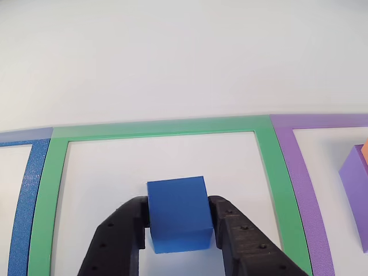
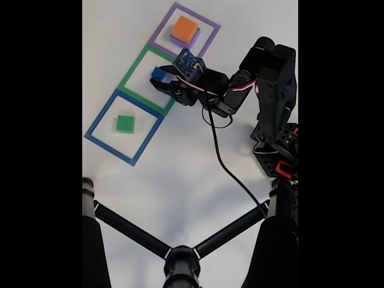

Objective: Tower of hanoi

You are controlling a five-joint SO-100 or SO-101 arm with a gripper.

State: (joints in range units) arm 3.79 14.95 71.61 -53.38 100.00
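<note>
**Blue block pinched over the green square**

In the other view, the claw (image 1: 179,230) pinches the blue block (image 1: 177,213) by two opposite flat sides, inside the green outline (image 1: 155,129). The block looks like matte foam: light, slightly yielding, grippy, best held mid-side as here.

In the fixed view, the green block (image 2: 125,123) lies in the blue outline (image 2: 96,129), and the orange block (image 2: 184,27) sits on the purple block (image 2: 191,39) on the white worktop (image 2: 180,192). No writing is readable.

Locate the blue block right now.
The blue block sits between the end effector fingers over the green tape square; in the fixed view that is the middle square, between the green block and the orange block.
</note>
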